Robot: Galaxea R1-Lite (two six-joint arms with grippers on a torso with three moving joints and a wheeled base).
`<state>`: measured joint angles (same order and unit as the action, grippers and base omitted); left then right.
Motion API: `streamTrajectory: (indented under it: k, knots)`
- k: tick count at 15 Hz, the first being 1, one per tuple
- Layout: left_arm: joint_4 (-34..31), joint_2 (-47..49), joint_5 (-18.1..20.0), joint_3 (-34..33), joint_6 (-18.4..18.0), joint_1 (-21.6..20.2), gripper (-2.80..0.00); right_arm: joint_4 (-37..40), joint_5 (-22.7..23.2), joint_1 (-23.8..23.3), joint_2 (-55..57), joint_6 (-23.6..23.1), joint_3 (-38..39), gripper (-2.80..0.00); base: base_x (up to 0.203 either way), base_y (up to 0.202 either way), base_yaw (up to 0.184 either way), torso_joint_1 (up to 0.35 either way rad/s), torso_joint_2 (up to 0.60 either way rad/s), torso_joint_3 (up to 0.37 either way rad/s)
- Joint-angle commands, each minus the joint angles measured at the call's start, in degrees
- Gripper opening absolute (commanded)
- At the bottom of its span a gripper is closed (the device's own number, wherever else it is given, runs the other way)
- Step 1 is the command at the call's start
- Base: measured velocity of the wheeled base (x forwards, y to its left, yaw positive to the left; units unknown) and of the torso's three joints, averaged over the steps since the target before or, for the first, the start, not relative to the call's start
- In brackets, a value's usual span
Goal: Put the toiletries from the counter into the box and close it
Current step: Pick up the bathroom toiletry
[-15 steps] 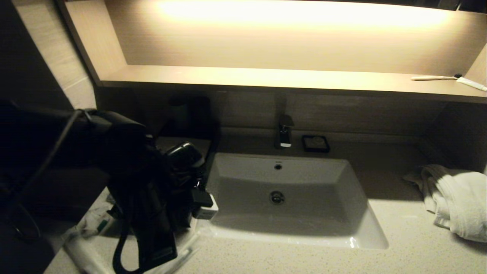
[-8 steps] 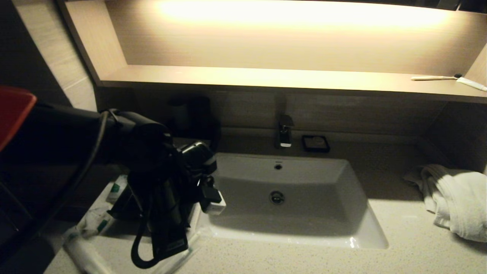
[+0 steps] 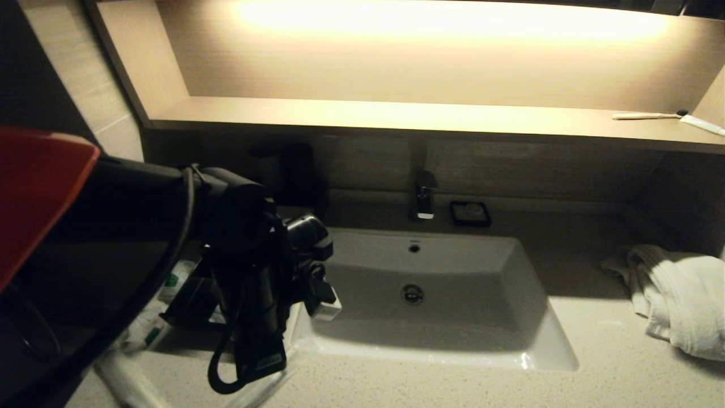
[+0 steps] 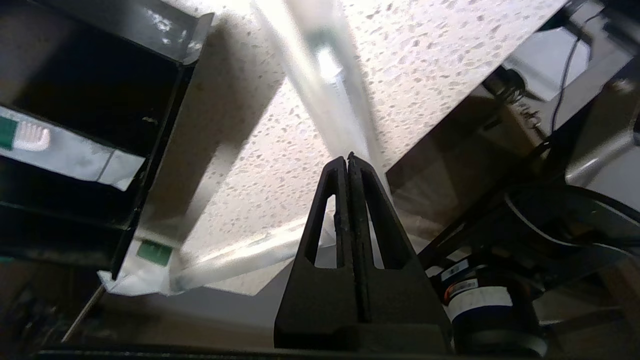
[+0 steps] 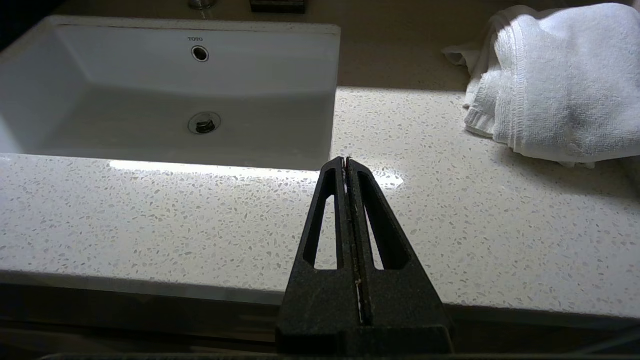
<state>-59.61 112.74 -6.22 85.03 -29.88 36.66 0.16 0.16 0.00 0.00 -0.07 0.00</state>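
A pale speckled stone counter point(image 5: 450, 210) wraps a white rectangular sink basin point(image 3: 430, 283) beneath a lit light-wood shelf point(image 3: 396, 116). At the counter's right end lies a crumpled white towel point(image 3: 679, 300). The robot's left arm reaches in over the counter left of the basin, its left gripper point(image 4: 348, 159) clenched with both fingers pressed flat together, empty, hovering just above a long clear-wrapped toothbrush point(image 4: 325, 85) that lies on the stone. Beside it stands the glossy black box point(image 4: 95, 100), its drawer open, with a white green-marked sachet point(image 4: 65, 150) inside and another sachet point(image 4: 150, 270) at its corner. The right gripper point(image 5: 347, 161), also clenched and empty, hangs parked before the counter's front edge.
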Motion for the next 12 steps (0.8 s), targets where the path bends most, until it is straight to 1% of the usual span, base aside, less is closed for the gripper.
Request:
streamTrajectory:
  k: [1,2,8,12]
  knots:
    - [-1.3,1.5,-1.5,1.1,0.7,0.4,-2.80,0.0,0.0,0.0,0.0,0.0,0.0,-2.80,0.000,0.000,0.000,0.000,0.00,0.000]
    - [-1.5,1.9,-2.1,1.4,1.7,0.5,-2.80,0.0,0.0,0.0,0.0,0.0,0.0,-2.80,0.000,0.000,0.000,0.000,0.00,0.000]
    - [-1.6,4.2,-2.6,2.3,5.0,1.4,-2.80,0.0,0.0,0.0,0.0,0.0,0.0,-2.80,0.000,0.000,0.000,0.000,0.00,0.000]
    - [-3.2,6.2,-5.2,3.6,7.5,1.7,-2.80,0.0,0.0,0.0,0.0,0.0,0.0,-2.80,0.000,0.000,0.000,0.000,0.00,0.000]
